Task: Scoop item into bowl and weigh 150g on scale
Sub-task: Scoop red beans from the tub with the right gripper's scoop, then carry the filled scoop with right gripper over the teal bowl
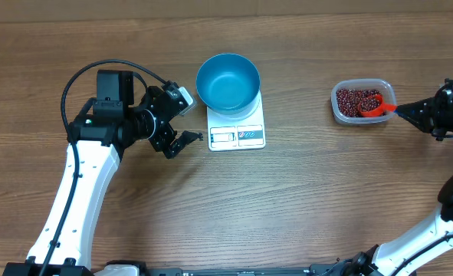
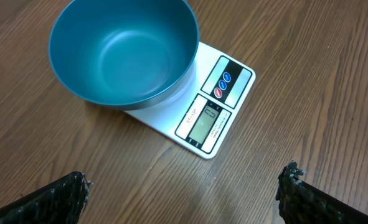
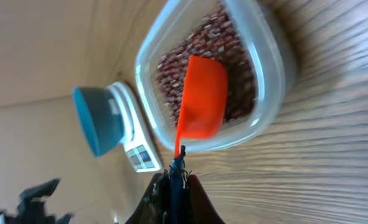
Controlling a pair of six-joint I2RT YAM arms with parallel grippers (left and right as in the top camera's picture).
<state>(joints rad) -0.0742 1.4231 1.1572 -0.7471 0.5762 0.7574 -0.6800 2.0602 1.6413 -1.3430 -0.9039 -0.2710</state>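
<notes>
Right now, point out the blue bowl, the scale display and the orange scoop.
blue bowl (image 1: 228, 81), overhead view, inner floor.
scale display (image 2: 207, 121), left wrist view, middle of the grey window.
orange scoop (image 3: 203, 96), right wrist view, middle of its cup.

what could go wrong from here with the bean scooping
1. The right gripper pinches only the thin handle end of the orange plastic scoop. Once loaded, it may twist and spill small red-brown beans on the wide stretch of table between the clear plastic tub and the round blue plastic bowl.
2. The left gripper, open, sits close beside the flat white scale. A nudge could shift the bowl or upset the reading.
</notes>
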